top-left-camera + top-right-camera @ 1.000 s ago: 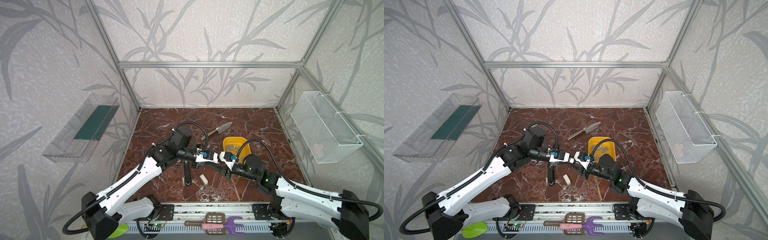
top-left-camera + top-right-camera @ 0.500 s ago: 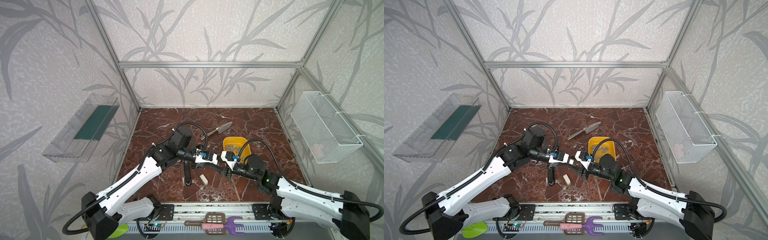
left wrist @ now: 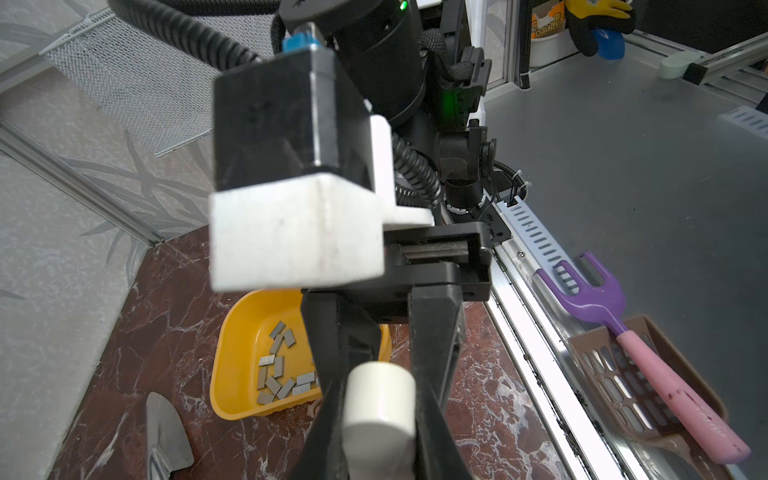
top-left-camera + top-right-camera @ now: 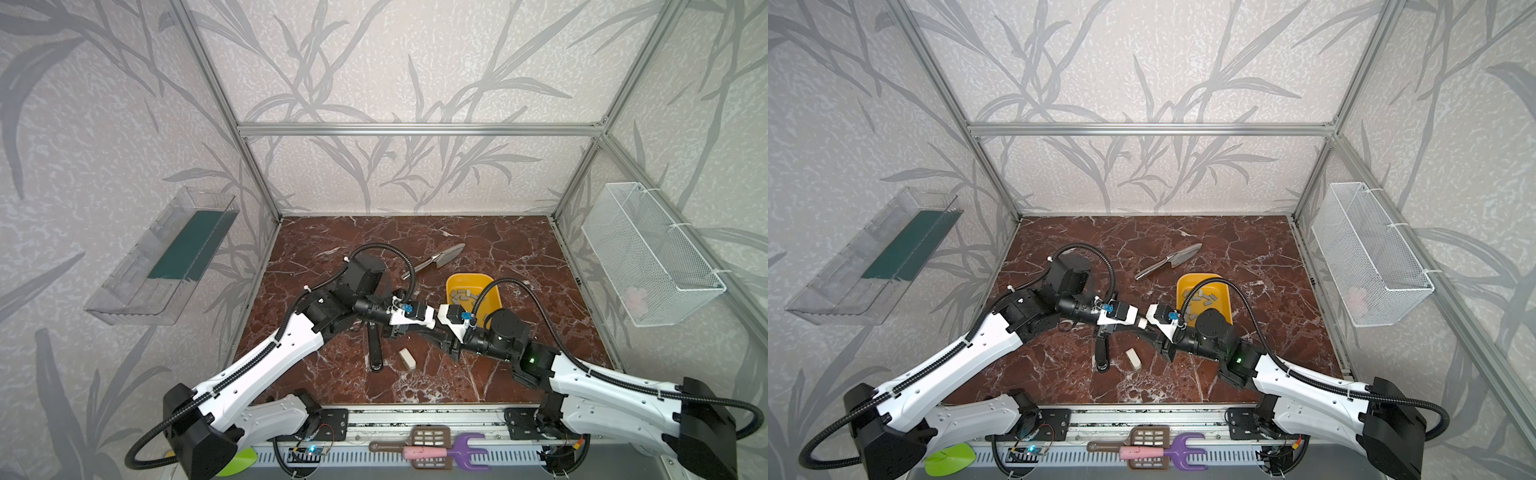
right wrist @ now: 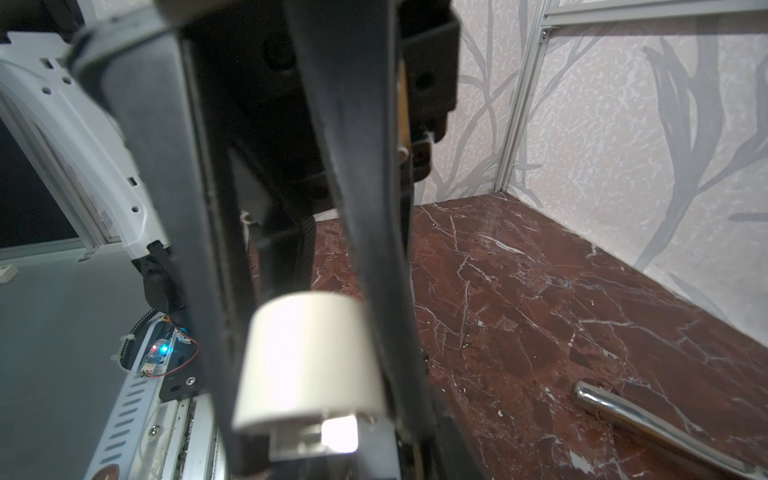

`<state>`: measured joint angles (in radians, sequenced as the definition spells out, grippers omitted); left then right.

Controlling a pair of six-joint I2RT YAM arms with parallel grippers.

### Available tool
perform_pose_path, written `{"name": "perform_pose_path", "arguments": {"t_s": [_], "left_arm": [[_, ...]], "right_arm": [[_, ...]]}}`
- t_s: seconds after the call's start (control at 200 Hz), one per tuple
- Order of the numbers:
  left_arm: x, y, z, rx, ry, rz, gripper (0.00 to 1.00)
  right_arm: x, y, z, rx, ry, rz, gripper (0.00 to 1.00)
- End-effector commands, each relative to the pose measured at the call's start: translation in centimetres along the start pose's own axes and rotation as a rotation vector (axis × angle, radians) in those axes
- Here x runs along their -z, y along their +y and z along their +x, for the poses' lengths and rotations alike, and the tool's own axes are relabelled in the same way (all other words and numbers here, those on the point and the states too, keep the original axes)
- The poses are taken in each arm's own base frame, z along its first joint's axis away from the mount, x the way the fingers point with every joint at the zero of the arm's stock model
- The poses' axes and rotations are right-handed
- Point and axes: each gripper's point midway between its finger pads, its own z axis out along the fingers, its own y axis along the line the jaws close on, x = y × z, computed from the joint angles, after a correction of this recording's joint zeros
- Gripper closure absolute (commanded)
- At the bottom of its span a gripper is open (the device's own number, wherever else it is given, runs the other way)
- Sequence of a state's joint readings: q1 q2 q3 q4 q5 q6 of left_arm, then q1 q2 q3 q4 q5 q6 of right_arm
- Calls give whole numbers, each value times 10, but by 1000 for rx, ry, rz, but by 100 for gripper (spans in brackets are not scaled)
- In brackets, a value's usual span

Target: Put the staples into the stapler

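in both top views a metal trowel (image 4: 436,259) lies on the marble floor (image 4: 519,257) above centre, and a small white block (image 4: 407,359) lies below centre. a wire basket (image 4: 648,253) hangs at the right, a clear bin (image 4: 166,253) at the left. a brown scoop (image 4: 428,436) and a purple fork (image 4: 469,451) lie at bottom centre.

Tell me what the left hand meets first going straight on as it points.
Probably the right hand, facing it head-on, close ahead; the left hand holds a white piece between them.

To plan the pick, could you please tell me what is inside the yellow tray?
Loose grey staples lie scattered in the tray. Its near end is hidden by the right arm, so any staples there cannot be seen.
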<state>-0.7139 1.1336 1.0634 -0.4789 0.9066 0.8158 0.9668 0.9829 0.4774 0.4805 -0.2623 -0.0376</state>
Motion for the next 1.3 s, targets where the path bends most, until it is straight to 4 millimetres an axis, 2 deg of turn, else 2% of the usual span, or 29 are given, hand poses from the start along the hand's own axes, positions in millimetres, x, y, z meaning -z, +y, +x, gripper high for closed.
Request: {"name": "perform_pose_path", "arguments": {"t_s": [0.0, 0.035, 0.065, 0.15, 0.21, 0.25, 0.39, 0.52, 0.535, 0.575, 0.7, 0.91, 1.08, 1.135, 1.155, 1.295], "left_arm": [[7, 15, -14, -72, -29, -88, 75], [8, 21, -13, -65, -31, -127, 61], [9, 25, -13, -63, -33, -160, 53], [14, 34, -12, -73, -39, -233, 43], [19, 45, -9, -73, -26, -302, 39], [26, 61, -7, -53, -20, -382, 36], [67, 117, 6, 22, 10, -661, 32], [113, 154, 25, 93, 31, -876, 31], [117, 157, 28, 96, 38, -891, 31], [125, 161, 34, 96, 60, -922, 31], [136, 162, 47, 40, 120, -959, 31], [126, 146, 46, -64, 119, -898, 33], [121, 142, 44, -70, 108, -862, 34], [121, 142, 44, -73, 108, -862, 34], [121, 142, 44, -75, 109, -863, 34], [121, 140, 43, -80, 102, -861, 34]], "right_arm": [[3, -12, -28, -43, -71, 68, 78], [4, -15, -27, -51, -69, 85, 80], [4, -18, -26, -59, -66, 102, 81], [5, -28, -24, -85, -56, 157, 83], [6, -38, -20, -117, -38, 217, 85], [6, -46, -15, -143, -16, 264, 86], [6, -69, 0, -244, 78, 416, 93], [-2, -75, 17, -274, 199, 514, 100], [-6, -67, 19, -266, 219, 505, 100], [-10, -67, 27, -260, 269, 541, 100], [-25, -67, 56, -276, 425, 600, 100], [-48, -66, 113, -307, 712, 643, 100], [-56, -70, 144, -330, 807, 675, 100], [-56, -74, 145, -331, 819, 684, 100], [-57, -75, 156, -328, 848, 692, 100], [-60, -81, 178, -391, 907, 674, 100]]}}
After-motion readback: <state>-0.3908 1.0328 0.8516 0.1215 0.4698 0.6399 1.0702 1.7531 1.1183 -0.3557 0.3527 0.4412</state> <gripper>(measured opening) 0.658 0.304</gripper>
